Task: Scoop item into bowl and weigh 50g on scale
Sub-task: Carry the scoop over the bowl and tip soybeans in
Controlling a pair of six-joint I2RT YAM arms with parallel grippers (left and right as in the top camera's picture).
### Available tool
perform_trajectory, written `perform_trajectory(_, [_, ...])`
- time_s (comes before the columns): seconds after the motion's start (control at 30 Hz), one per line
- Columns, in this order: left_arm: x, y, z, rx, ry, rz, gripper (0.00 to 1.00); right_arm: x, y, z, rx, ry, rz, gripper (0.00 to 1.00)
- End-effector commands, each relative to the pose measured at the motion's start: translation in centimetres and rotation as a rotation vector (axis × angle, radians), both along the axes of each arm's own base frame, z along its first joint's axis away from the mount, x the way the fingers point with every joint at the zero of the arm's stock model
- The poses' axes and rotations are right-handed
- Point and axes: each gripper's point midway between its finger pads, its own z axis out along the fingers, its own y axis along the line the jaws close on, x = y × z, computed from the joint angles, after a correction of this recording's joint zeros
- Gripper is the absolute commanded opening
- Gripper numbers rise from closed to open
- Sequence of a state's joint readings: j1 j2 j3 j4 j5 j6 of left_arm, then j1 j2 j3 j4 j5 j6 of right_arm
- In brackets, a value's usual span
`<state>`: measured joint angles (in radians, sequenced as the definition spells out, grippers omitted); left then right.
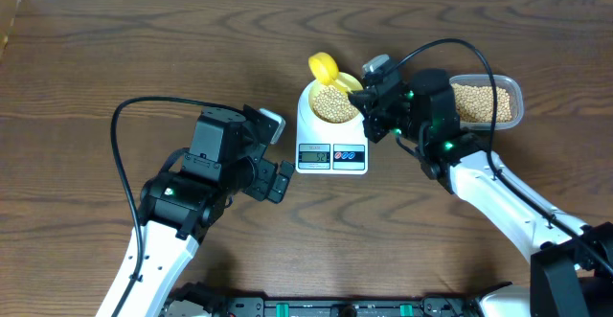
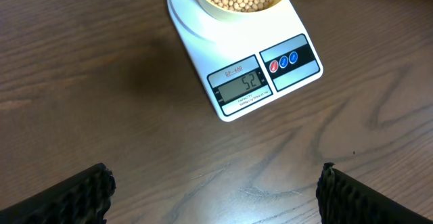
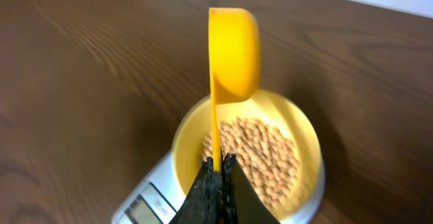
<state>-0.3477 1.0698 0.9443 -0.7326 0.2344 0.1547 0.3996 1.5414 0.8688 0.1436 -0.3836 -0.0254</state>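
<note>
Soft, even light covers the counter (image 1: 115, 49), with only faint shadows beside the scale (image 1: 331, 154). In the left wrist view the scale's display (image 2: 243, 83) is sharp. In the right wrist view the scale and the yellow scoop (image 3: 233, 55) above it are blurred.

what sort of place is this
Probably a robot test bench, not a home kitchen: two robot arms at a wood-grain table, weighing soybean-like beans in a pale yellow bowl on a digital kitchen scale.
</note>
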Motion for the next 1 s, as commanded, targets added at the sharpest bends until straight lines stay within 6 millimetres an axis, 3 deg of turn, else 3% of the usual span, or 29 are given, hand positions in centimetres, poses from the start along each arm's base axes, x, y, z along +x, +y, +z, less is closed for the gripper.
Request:
perform_trajectory(0.0, [0.0,0.0,0.1,-0.005,0.000,-0.002,0.98,0.8,-1.1,-0.7,-0.101,-0.047,-0.048,0.01])
perform_trajectory(0.2, [0.0,0.0,0.1,-0.005,0.000,-0.002,0.98,-0.3,-1.5,-2.4,-0.147,0.019,-0.031,0.01])
perform_trajectory(0.53, [0.0,0.0,0.1,-0.005,0.000,-0.002,0.98,-0.4,-1.7,-3.3,-0.184,0.029,-0.030,0.01])
perform_trajectory(0.97, [0.0,0.0,0.1,-0.005,0.000,-0.002,0.98,-1.2,-0.7,-5.3,-0.234,0.050,0.029,0.01])
